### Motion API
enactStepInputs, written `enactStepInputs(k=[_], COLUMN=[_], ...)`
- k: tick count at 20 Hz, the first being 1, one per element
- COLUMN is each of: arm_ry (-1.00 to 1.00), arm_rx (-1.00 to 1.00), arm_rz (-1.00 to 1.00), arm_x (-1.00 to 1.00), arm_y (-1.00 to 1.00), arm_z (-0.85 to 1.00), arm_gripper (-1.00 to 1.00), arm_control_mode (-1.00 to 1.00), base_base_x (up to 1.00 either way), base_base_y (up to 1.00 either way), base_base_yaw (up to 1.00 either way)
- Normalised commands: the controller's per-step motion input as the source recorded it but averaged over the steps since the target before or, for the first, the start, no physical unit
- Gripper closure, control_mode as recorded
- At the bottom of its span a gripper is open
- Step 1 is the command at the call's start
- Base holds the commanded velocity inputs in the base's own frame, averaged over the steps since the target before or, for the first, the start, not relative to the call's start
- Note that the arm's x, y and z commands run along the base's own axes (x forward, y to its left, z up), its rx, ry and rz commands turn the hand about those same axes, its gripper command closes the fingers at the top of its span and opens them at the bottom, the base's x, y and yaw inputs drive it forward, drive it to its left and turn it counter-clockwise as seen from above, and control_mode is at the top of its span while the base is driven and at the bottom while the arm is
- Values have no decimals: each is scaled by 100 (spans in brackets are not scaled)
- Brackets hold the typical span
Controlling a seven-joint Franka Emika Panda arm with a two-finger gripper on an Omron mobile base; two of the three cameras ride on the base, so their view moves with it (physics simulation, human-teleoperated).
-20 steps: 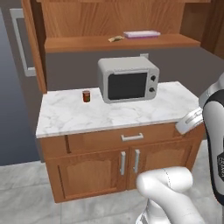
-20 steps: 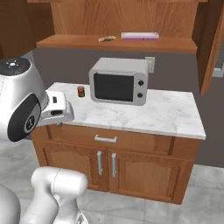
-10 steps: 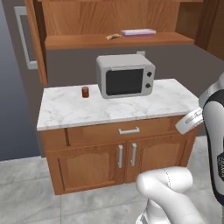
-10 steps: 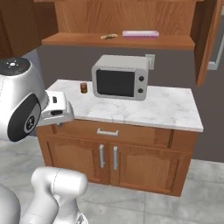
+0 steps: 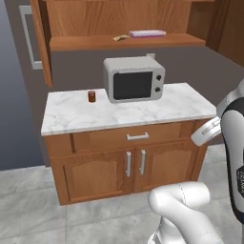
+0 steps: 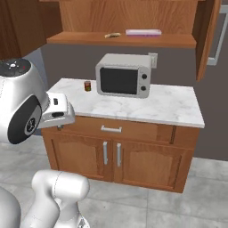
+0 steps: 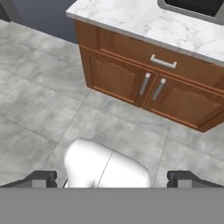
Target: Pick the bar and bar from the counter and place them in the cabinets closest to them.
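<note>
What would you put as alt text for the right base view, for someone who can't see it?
A grey microwave and a small red jar sit on a white marble counter over brown base cabinets. Two flat bars lie on the open wall cabinet shelf above.

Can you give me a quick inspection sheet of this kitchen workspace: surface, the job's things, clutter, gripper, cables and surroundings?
Surface: white marble counter over brown base cabinets.
Job's things: tan bar and white bar lie side by side on the shelf of the open wall cabinet; neither is on the counter.
Clutter: grey microwave with its door shut; small red jar standing to its left, apart from it.
Gripper: gripper open, holding nothing, pointed down at the floor in front of the base cabinets.
Cables: nothing seen.
Surroundings: grey tiled floor, grey wall behind the counter.
</note>
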Motion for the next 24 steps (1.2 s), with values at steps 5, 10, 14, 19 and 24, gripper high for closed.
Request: enactStepInputs(k=[5, 10, 14, 19, 24], arm_ry=[0, 0, 0, 0, 0], arm_rx=[0, 0, 0, 0, 0], arm_rz=[0, 0, 0, 0, 0], arm_x=[0, 0, 0, 0, 0], arm_y=[0, 0, 0, 0, 0], arm_z=[0, 0, 0, 0, 0], arm_gripper=[-100, -100, -100, -100, -100], arm_control_mode=[100, 100, 100, 100, 100], base_base_x=[-36, -14, 0, 0, 0], base_base_y=[-9, -1, 0, 0, 0], base_base_yaw=[0, 0, 0, 0, 0])
